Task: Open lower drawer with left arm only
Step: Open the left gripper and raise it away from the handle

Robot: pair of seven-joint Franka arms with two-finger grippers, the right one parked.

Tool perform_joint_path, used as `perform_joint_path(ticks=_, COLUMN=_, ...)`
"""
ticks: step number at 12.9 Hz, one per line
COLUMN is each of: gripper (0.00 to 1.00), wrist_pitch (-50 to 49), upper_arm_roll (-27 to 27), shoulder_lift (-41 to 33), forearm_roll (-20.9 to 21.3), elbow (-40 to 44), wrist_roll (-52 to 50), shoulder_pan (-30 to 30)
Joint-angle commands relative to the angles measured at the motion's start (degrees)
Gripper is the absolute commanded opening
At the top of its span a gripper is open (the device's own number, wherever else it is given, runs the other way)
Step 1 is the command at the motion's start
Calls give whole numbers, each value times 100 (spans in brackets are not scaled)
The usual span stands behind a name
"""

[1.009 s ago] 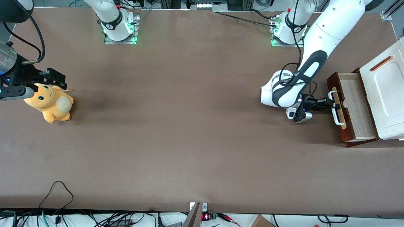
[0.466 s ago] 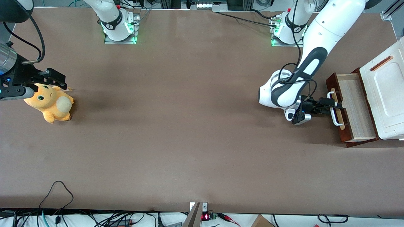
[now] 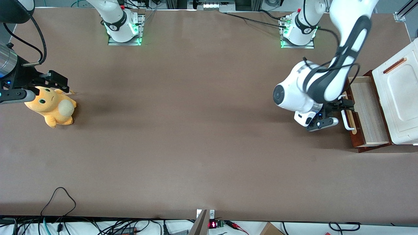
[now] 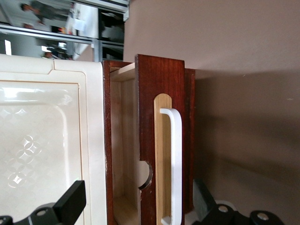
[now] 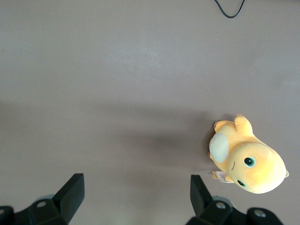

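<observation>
Lower drawer: it stands pulled well out of the cabinet at my working arm's end of the bench, its pale wood inside open to view. Its red-brown front faces the middle of the bench.

Handle: the white loop on its pale strip runs along the drawer front, bare of any grip.

My pincer: it hovers just in front of the handle, raised a little above it. The fingers are spread wide, one to each side of the drawer front in my wrist view, and I hold nothing.

My left arm: bent above the drawer's front edge, the elbow toward the middle of the bench.

Step in hand: I judge the pull done and the release made; I am at the letting-go end of the job.

Next move: I should lift clear and away from the drawer front without snagging the loop. If more opening is wanted, I must close on the handle again.

Elsewhere: an orange plush toy lies toward the parked arm's end.
</observation>
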Motion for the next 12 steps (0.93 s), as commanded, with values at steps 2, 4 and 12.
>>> perform_joint_path(ticks=2, gripper=100, wrist_pitch=601, upper_arm_roll=160, shoulder_lift=-956, forearm_roll=-2207, elbow=468, wrist_roll=1434, shoulder_pan=166)
perform_joint_path(ticks=4, gripper=100, wrist_pitch=602, upper_arm_roll=512, shoulder_lift=-1299, forearm_roll=-3291, elbow=794, wrist_roll=2224, shoulder_pan=166)
perform_joint_path(ticks=12, gripper=100, wrist_pitch=620, upper_arm_roll=1946, shoulder_lift=-2302, forearm_roll=-5423, elbow=857, wrist_roll=4531, shoulder_pan=-124)
